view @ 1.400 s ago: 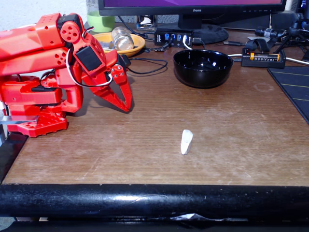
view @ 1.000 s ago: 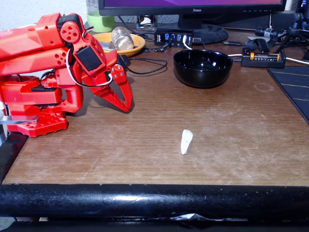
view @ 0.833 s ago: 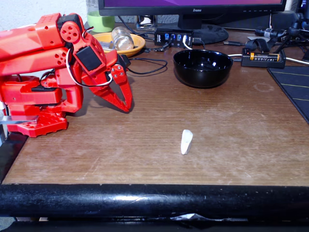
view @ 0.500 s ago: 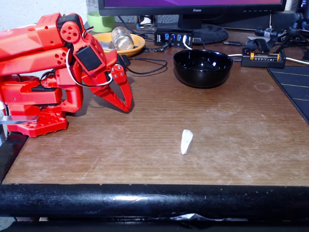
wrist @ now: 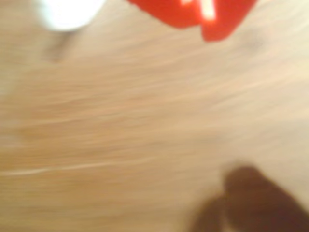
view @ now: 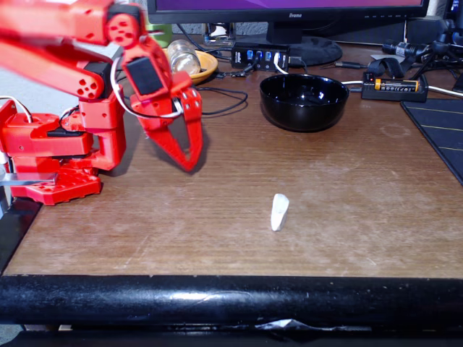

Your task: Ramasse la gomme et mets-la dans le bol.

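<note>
The white wedge-shaped gomme [view: 279, 211] lies on the brown table, near its front edge. Behind it and a little to the right stands the glossy black bol [view: 304, 101]. My red gripper [view: 189, 165] hangs tip-down above the table, left of the gomme and well apart from it. Its fingers meet at the tips with nothing between them. The wrist view is heavily blurred: the red fingers [wrist: 183, 12] show at the top edge, with a white blur [wrist: 67, 9] at the top left that may be the gomme.
At the back left an orange-yellow dish [view: 207, 66] holds a glass jar [view: 182, 56]. A USB hub [view: 260, 54], cables, a battery holder [view: 391, 87] and a monitor foot line the back. A black mat [view: 441, 130] lies at right. A black padded bar [view: 231, 300] runs along the front edge.
The arm has lifted from its folded pose; the upper links have risen and the gripper has swung slightly up and forward. The gomme and the bol have not moved.
</note>
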